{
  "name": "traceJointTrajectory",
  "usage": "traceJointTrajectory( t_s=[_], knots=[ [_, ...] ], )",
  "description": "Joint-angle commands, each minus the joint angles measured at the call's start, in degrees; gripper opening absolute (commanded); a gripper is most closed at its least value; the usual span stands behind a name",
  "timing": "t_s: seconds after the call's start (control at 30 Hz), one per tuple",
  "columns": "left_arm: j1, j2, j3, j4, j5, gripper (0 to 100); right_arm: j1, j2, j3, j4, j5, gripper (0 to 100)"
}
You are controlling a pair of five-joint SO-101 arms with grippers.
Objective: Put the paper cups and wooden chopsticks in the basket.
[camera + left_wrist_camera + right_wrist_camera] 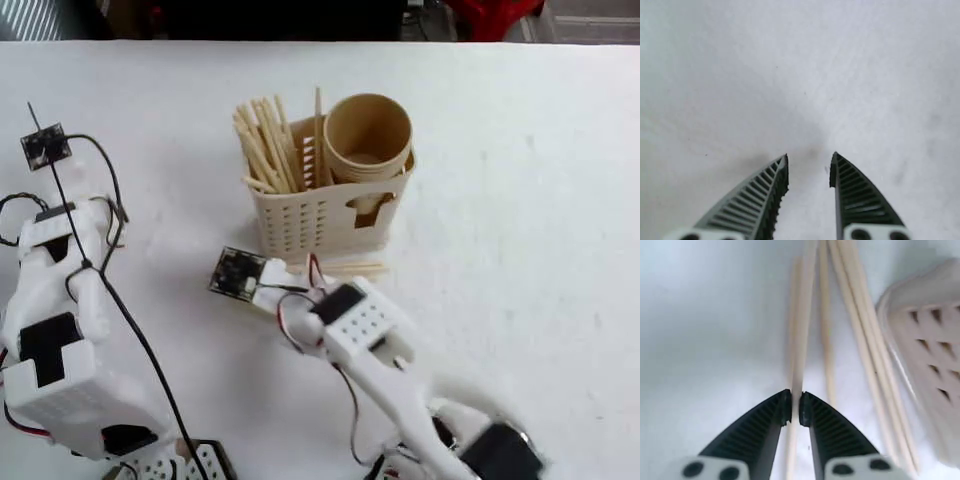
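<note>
The right pincer sits on the near side of the basket, its jaws pressed together on a single chopstick held up off the white desk. Several loose chopsticks lie alongside, between that one and the basket's perforated front wall and roughly parallel to it. The left pincer is well apart from the basket on its left side, jaws apart above bare desk, holding nothing. Inside the basket, wooden chopsticks stand bundled in the left compartment; stacked paper cups sit upright in the right compartment.
</note>
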Motion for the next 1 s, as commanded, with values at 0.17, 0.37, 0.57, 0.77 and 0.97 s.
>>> traceJointTrajectory(
  t_s=[0.17, 0.37, 0.57, 0.77, 0.97],
  knots=[
    [1.3, -0.4, -1.1, -0.8, 0.4, 16, 0.5, -21.3, 3.3, 2.3, -0.5, 1.6],
    [1.3, -0.4, -1.1, -0.9, 0.4, 16, 0.6, -34.9, -7.2, 0.5, -8.8, 1.6],
    [1.3, -0.4, -1.1, -1.0, 0.4, 16, 0.7, -33.3, -23.0, -10.4, -12.6, 1.6],
    [1.3, -0.4, -1.1, -1.0, 0.4, 16, 2.2, -19.6, -32.7, -24.6, -13.1, 1.7],
    [1.3, -0.4, -1.1, -1.0, 0.4, 16, 2.9, -7.6, -36.7, -26.1, -13.1, 1.7]
  ],
)
